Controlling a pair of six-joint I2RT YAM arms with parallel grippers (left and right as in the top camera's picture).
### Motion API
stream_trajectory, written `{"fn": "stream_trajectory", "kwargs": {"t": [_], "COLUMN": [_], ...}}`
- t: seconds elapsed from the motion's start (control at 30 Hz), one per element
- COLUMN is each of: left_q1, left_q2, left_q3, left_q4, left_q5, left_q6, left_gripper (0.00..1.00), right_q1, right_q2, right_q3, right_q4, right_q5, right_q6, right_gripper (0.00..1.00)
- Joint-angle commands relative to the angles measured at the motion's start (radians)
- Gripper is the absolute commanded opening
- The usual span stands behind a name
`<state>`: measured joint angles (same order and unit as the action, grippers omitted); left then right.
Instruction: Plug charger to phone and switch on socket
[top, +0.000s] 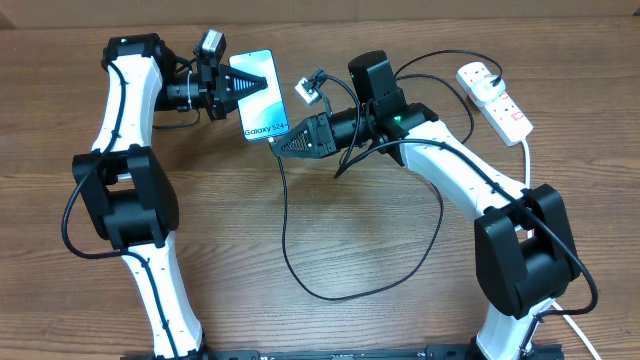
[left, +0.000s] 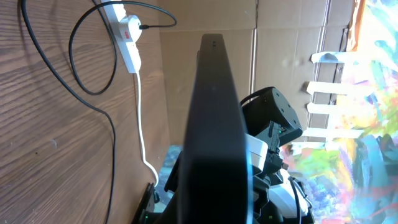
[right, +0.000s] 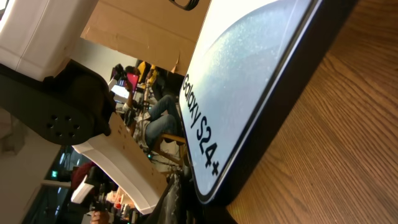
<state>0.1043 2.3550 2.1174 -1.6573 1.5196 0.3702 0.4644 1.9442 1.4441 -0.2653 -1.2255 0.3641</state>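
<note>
**Lining up cable end with held phone; socket not yet switched**

Holds the slim black-edged smartphone (top: 262, 115), light blue screen upward, in the left gripper (top: 262, 82), clenched across the upper half and apparently clear of the wooden bench (top: 330, 230). Sets the right gripper (top: 280, 143), likewise clenched, right at the phone's lower short edge. Appears to pinch there the free end of the thin black charger cable (top: 285, 250), seen leaving the fingertips and looping wide over the bench. Cannot make out the small connector tip in any view, nor tell seated from unseated.

Judging by looks, handles the phone as a light, rigid, glass-faced slab, slippery and easily twisted out of a grip. Best clamped across the flat faces, away from the port end. Treats the cable as limp and springy. Best pinched on the stiff housing just behind the tip, never on the soft run, for a straight push.

Leaves the white two-outlet power strip (top: 497, 100) well apart at the far right of the bench. Needs only a light poke on its red switches (top: 516, 116).
</note>
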Motion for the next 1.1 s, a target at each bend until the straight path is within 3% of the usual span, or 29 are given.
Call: {"fn": "stream_trajectory", "kwargs": {"t": [0.0, 1.07], "left_q1": [-0.004, -0.01], "left_q2": [-0.005, -0.005], "left_q3": [0.004, 0.004], "left_q4": [-0.008, -0.007], "left_q5": [0.053, 0.046], "left_q6": [0.014, 0.015], "left_gripper": [0.04, 0.04], "right_q1": [-0.009, 0.005], "right_q2": [-0.023, -0.02], "right_q3": [0.014, 0.014], "right_q4": [0.009, 0.072], "right_q5": [0.028, 0.126], "right_q6": [0.007, 0.082], "right_gripper": [0.04, 0.04]}}
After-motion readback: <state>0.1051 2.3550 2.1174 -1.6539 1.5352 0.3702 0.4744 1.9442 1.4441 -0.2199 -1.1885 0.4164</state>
